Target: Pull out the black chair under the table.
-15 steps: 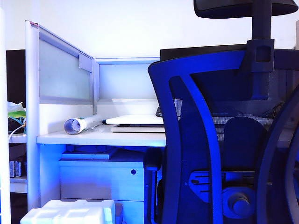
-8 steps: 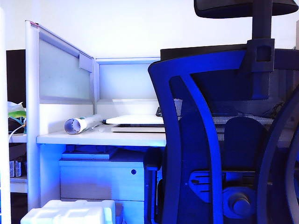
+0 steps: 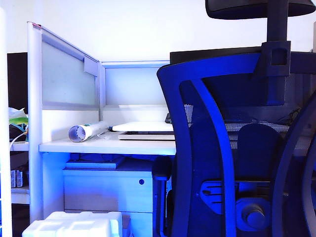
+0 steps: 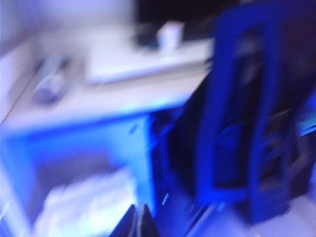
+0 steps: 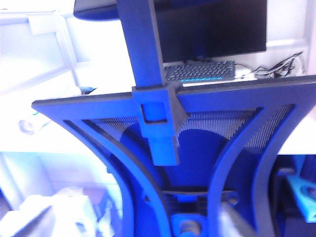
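1. Foam block (image 3: 74,224): white, on the floor at the far left, in front of the desk's side panel.
2. Partition panels (image 3: 66,74): frosted, grey-framed, standing along the left and back edges of the desk.
3. The table (image 3: 106,146): white flat top, with a white drawer cabinet (image 3: 106,190) beneath it.
4. Rolled paper tube (image 3: 86,131): lying on the tabletop near the left partition.
5. Flat white slab (image 3: 143,127): resting on the tabletop, just right of the tube.
6. Keyboard (image 5: 200,71) and dark monitor (image 5: 212,27): on the desk behind the chair, seen from the right wrist view.
7. The black chair (image 3: 232,148): fills the right half of the scene, its back toward the viewer, blue-tinted curved frame, mesh back, headrest at the top; its front sits close against the table edge.
8. Left gripper (image 4: 138,222): only dark fingertips show at the edge of a blurred wrist view, apparently close together; it hangs well apart from the chair, holding nothing.
9. Right gripper: its fingers are spread open; its camera faces the chair's back post from nearby.
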Tool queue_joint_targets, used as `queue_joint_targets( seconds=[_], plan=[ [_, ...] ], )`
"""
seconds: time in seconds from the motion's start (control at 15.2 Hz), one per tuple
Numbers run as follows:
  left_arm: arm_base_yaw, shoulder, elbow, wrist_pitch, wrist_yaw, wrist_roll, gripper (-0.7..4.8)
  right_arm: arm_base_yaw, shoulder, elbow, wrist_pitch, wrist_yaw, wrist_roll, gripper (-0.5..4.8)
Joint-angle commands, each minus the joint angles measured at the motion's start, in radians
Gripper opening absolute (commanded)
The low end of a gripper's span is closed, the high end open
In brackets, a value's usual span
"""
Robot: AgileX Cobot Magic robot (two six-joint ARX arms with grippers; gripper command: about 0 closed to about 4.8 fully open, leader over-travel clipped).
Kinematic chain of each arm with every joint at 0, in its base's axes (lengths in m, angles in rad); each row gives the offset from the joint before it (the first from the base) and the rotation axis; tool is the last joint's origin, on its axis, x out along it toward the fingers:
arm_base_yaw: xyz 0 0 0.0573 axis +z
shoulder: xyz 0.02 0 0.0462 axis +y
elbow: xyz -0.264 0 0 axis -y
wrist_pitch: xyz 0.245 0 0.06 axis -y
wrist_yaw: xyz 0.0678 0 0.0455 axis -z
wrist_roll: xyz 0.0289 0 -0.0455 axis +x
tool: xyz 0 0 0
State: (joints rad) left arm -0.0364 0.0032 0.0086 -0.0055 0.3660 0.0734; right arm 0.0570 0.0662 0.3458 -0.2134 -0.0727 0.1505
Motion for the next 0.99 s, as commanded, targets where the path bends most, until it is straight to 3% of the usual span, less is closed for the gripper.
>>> queue_joint_targets(
  seconds=[0.07,0.26,0.39,0.53,0.99],
  plan=[
    [0.000,0.000,0.000,0.177,0.133,-0.053,0.21,0.000,0.142,0.071,0.071,-0.044,0.014,4.54],
    [0.000,0.000,0.000,0.312,0.177,-0.154,0.22,0.000,0.365,0.169,0.190,-0.068,0.014,4.79],
    [0.001,0.000,0.000,0.324,0.177,-0.164,0.27,0.000,0.531,0.230,0.277,-0.086,0.014,4.79],
    [0.001,0.000,0.000,0.324,0.177,-0.164,0.27,0.002,0.847,0.338,0.463,-0.091,0.014,4.79],
    [0.001,0.000,0.000,0.320,0.177,-0.164,0.27,0.006,1.138,0.560,0.517,-0.090,0.014,4.79]
  ],
)
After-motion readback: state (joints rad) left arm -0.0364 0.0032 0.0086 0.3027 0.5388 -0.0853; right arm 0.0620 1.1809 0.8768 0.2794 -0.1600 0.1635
